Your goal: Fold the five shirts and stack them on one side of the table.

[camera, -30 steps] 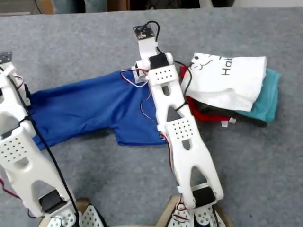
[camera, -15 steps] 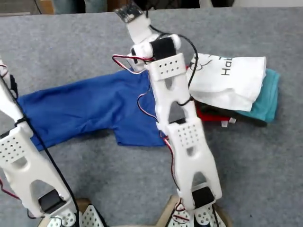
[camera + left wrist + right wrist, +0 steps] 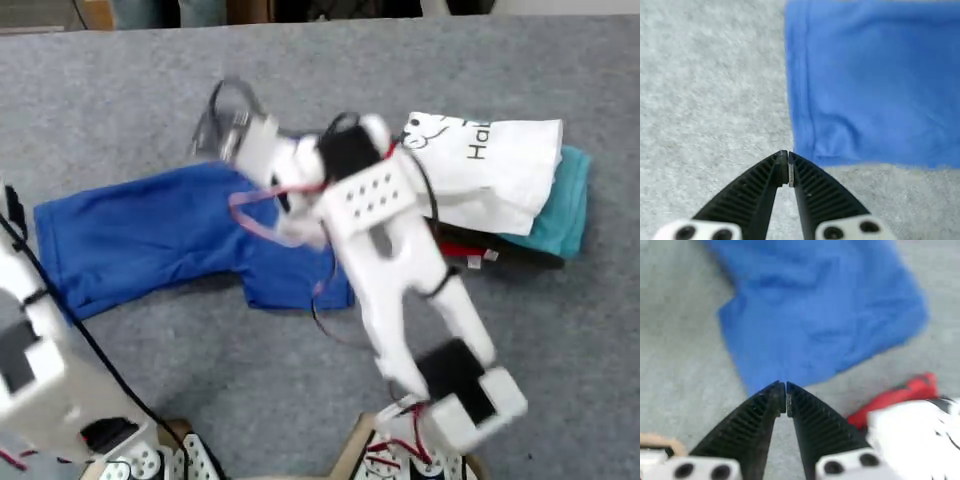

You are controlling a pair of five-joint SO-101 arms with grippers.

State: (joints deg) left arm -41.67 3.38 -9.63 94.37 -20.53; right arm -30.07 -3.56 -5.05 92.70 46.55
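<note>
High view: a royal-blue cotton shirt (image 3: 150,240) lies folded in half lengthwise on the grey felt bench (image 3: 520,350), near a stack topped by a folded white printed shirt (image 3: 490,170).

Left wrist view: the left claw (image 3: 788,165), pinched closed and empty, hovers just beside the blue shirt's hem corner.

Right wrist view: the right claw (image 3: 785,395), also closed on nothing, hangs over the shirt's edge.

Folding the last shirt seems to be the step in hand. The right claw must open and pinch cloth next.

Looked like a robotics lab bench: grey felt-covered table (image 3: 560,330), two white printed arms (image 3: 400,260) with exposed servo wires (image 3: 262,196).
</note>
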